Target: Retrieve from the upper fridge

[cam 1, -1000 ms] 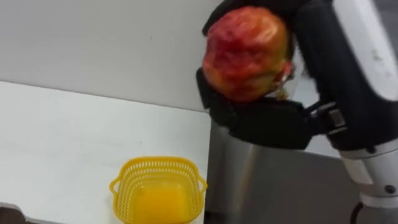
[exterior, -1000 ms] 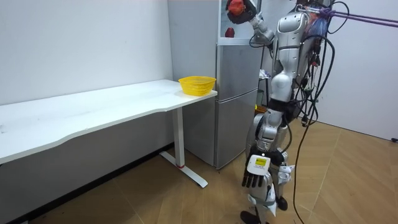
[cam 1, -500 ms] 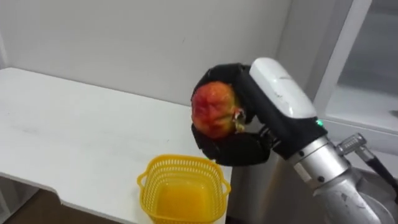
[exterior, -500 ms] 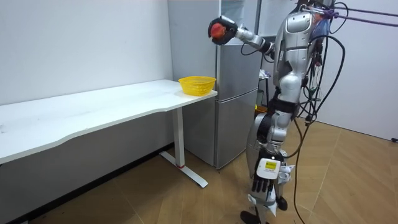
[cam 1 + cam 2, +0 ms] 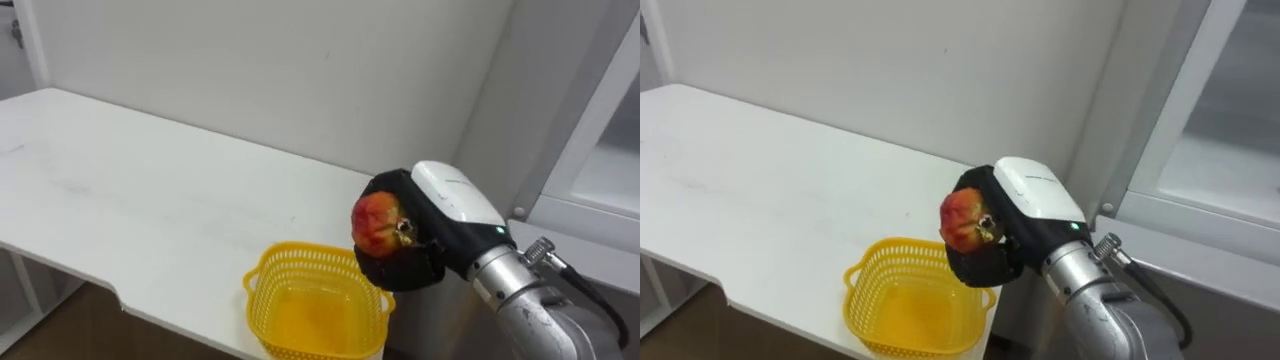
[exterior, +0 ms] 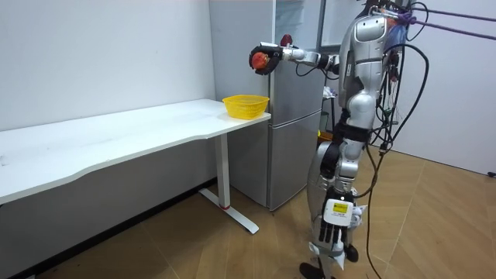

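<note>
Right hand (image 5: 398,268) curled round red fruit (image 5: 377,222) above the yellow basket (image 5: 266,290); likely firm, light, bruisable: cup its girth.

Your two eye views sit side by side on the robot's head. They look down, close in, over the right end of the white table (image 5: 150,190), where the yellow basket (image 5: 268,292) stands, with the right hand (image 5: 410,268) and its red fruit (image 5: 376,222) just above the basket's edge. Your room view stands well back, facing the fridge (image 6: 298,116) and the whole robot. It shares that table end, basket, hand and fruit.
</note>
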{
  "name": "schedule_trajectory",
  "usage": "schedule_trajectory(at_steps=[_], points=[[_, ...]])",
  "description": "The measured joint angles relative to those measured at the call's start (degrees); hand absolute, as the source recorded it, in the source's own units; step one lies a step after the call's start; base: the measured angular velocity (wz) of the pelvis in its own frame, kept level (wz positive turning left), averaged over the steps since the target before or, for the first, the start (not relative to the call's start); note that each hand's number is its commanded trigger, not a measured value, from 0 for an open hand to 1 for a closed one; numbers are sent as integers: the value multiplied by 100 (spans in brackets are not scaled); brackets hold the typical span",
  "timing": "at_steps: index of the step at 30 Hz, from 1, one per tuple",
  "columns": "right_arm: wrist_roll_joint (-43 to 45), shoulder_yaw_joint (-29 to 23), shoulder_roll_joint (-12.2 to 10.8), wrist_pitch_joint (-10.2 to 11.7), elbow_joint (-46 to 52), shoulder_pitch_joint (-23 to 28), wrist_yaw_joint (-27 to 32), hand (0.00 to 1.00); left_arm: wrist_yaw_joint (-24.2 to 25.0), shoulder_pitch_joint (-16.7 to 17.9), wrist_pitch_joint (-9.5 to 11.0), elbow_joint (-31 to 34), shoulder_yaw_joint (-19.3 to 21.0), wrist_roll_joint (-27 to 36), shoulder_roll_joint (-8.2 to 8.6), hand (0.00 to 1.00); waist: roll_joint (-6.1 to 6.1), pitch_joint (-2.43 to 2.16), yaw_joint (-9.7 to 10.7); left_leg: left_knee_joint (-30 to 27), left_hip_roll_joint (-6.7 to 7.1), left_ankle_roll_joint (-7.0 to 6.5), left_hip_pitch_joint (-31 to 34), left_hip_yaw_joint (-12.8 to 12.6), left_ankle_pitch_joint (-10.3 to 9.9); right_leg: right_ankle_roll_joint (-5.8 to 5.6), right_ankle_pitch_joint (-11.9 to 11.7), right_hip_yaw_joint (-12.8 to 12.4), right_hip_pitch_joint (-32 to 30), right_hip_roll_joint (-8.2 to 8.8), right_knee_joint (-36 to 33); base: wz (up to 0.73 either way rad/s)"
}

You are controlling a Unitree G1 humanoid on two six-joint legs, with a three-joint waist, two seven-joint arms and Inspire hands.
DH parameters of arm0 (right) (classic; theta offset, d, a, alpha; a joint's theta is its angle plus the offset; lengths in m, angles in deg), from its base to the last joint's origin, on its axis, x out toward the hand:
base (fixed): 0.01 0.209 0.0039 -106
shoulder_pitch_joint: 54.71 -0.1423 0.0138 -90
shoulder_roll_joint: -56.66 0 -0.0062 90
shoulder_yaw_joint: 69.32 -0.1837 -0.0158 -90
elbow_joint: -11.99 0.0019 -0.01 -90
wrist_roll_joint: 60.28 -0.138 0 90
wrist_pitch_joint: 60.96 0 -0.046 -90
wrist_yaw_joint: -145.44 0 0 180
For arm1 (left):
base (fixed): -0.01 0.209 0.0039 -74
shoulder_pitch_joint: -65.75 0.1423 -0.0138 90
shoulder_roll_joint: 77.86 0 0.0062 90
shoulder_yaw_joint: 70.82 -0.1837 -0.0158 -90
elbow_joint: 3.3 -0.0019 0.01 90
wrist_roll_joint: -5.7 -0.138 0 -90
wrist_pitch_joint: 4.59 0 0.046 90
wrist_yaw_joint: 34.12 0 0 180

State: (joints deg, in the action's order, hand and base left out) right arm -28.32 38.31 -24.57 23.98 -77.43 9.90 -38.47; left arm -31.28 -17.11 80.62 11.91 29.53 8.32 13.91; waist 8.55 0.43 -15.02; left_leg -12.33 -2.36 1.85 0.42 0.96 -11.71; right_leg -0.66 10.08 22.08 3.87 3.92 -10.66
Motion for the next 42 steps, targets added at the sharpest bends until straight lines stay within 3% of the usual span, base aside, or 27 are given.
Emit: schedule_trajectory(at_steps=[6, 15, 24, 32, 40, 41, 42], points=[[-20, 481, 3, -161, -904, -210, -5, 100, -119, -14, -31, 202, -252, -1, -44, 0, 81, 1, -166, -10, 11, 1, 25, 59, 0, -18, 11, 28, 9, 9, -12, 5], [212, 722, 3, -330, -983, -237, -3, 100, -116, -1, -194, 350, -274, -4, -53, 0, 171, 26, -410, -42, 11, 5, 90, 80, 2, -20, 12, 174, -11, 18, -12, 1], [209, 846, -12, -509, -993, -261, -7, 100, -116, -4, -262, 406, -382, -4, -86, 0, 188, 29, -511, -43, 11, 5, 105, 90, 2, -20, 12, 218, -12, 22, -11, 1], [208, 852, -32, -629, -1171, -277, -7, 100, -120, -19, -353, 419, -500, -7, -96, 0, 265, 68, -540, -40, 11, 5, 115, 94, 2, -20, 12, 230, -13, 21, -8, 0], [167, 852, -55, -627, -1271, -334, -6, 100, -121, -2, -368, 512, -499, -11, -119, 0, 270, 67, -585, -42, 10, 5, 121, 91, 2, -20, 12, 231, -21, 20, -5, 0], [137, 856, -93, -635, -1418, -419, -6, 85, -127, 6, -378, 520, -499, -12, -120, 0, 269, 68, -584, -44, 10, 5, 117, 88, 3, -20, 12, 230, -19, 20, -5, 0], [133, 856, -115, -640, -1553, -494, -6, 42, -132, 14, -396, 543, -499, -13, -119, 0, 269, 68, -575, -46, 10, 5, 119, 88, 3, -20, 12, 230, -18, 20, -5, 0]])
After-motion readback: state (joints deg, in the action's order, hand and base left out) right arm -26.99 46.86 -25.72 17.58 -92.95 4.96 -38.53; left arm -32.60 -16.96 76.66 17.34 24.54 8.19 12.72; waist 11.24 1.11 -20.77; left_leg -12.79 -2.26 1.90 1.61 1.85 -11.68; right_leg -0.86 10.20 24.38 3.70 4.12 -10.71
